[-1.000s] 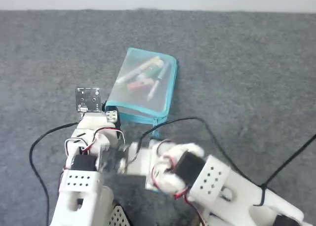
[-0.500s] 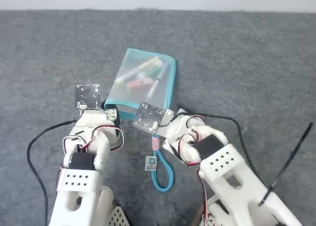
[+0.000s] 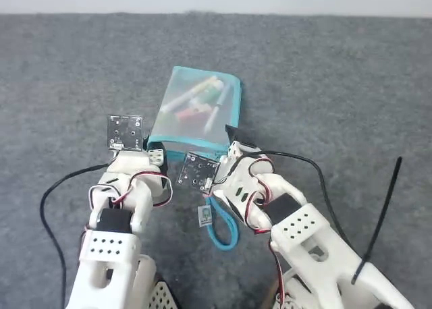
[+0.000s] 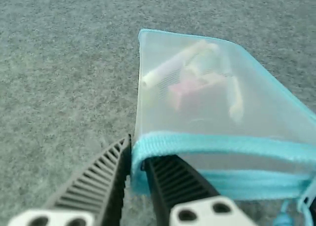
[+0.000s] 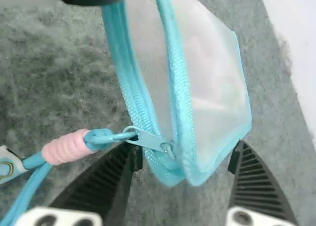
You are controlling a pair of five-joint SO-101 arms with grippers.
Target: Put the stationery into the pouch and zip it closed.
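Pouch (image 3: 196,113) pinched mid-frame by left gripper (image 4: 136,157).
Just swung up with right gripper (image 5: 182,159) spread round zip pull (image 5: 148,137); looks unzipped.

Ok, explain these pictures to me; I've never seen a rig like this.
These are two small robot arms at a grey table. One picture looks down from a fixed camera; the other two come from cameras on each arm's wrist. On the table lies a see-through pouch with teal trim, stationery inside. The left gripper pinches the pouch's zipper edge at one corner. The right gripper is open, its fingers either side of the opposite corner, by the zipper pull. A teal strap trails from the pull.
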